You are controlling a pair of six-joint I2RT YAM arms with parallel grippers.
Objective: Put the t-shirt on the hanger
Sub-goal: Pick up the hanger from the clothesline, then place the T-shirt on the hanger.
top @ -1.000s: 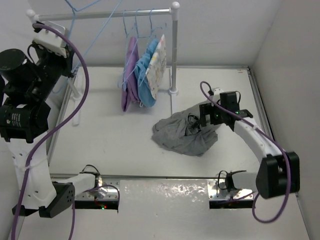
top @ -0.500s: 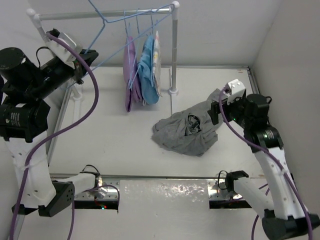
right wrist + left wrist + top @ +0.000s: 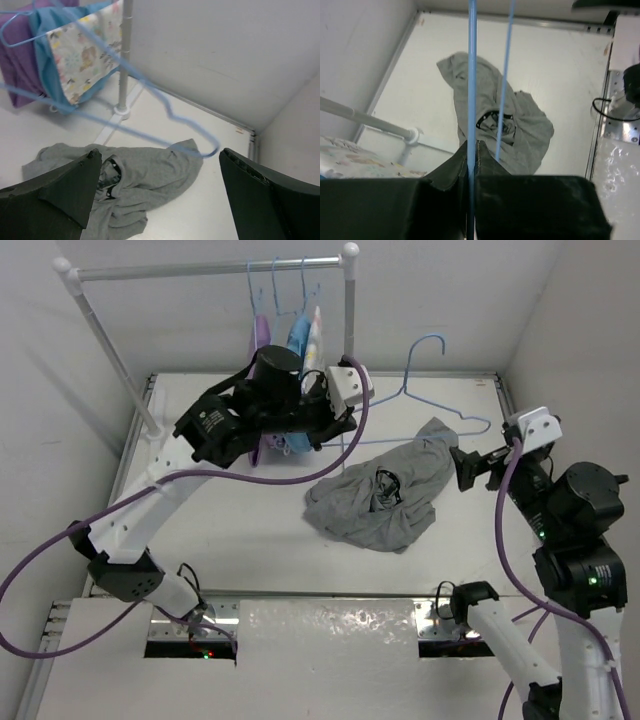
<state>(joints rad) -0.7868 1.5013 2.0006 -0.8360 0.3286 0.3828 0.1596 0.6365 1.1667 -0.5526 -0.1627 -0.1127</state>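
The grey t-shirt (image 3: 375, 502) lies crumpled on the white table right of centre; it also shows in the left wrist view (image 3: 522, 125) and the right wrist view (image 3: 150, 175). My left gripper (image 3: 338, 428) is shut on the light-blue wire hanger (image 3: 452, 410), which it holds in the air above the shirt, hook pointing to the back. The hanger wire (image 3: 472, 75) runs between the closed jaws (image 3: 472, 146). My right gripper (image 3: 468, 468) is open and empty, raised just right of the shirt. In its own view (image 3: 160, 170) the hanger's end (image 3: 210, 149) hangs over the shirt's far edge.
A white clothes rack (image 3: 349, 330) stands at the back with purple (image 3: 20, 55), light-blue (image 3: 298, 340) and floral (image 3: 80, 52) garments on hangers. Its pole base (image 3: 121, 107) is just behind the shirt. Walls close in on the right and back.
My left arm has swung from the far left by the rack to the centre, carrying the hanger over the shirt. My right gripper has risen and drawn back right, off the shirt.
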